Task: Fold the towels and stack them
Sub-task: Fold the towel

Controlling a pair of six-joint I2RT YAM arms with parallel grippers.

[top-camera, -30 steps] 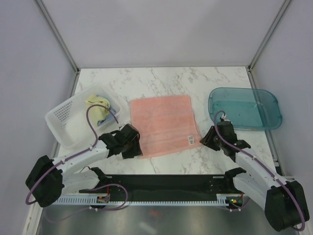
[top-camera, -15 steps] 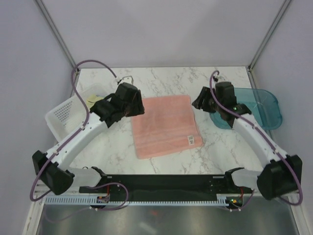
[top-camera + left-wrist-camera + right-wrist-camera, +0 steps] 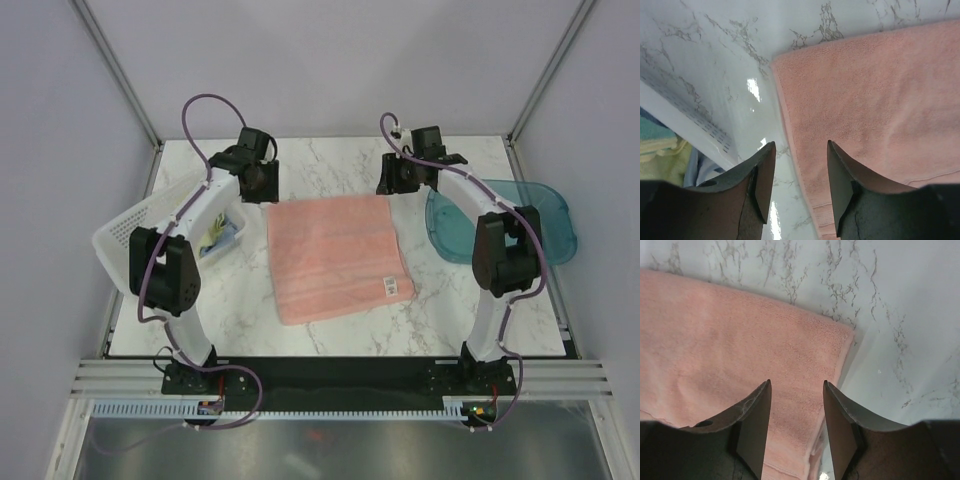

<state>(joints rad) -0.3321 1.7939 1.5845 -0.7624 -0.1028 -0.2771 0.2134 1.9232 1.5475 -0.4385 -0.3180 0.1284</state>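
Pink towel (image 3: 335, 255) spread flat on the marble table (image 3: 330, 160), reaching from one claw across to the other, far edge toward the two claws, small white tag (image 3: 390, 286) near the near right corner.

Left claw (image 3: 800, 150) above the towel's far left corner, fingers apart, nothing between them. One finger over bare marble, the other over the towel's left border; the corner itself just ahead of the fingertips. The tips do not touch the cloth.

Right claw (image 3: 796, 387) above the far right corner, fingers likewise spread and gripping nothing. Pink cloth under the left finger and the gap, the towel's right edge beside the right finger, the corner ahead and slightly right of the tips.

Left of the left claw: white perforated basket (image 3: 125, 245), with a yellow-and-teal towel (image 3: 213, 232) inside. Bluish cloth tucked beside it, too hidden to make out.

Right of the right claw: teal see-through tray (image 3: 545, 225), apart from the pink towel.
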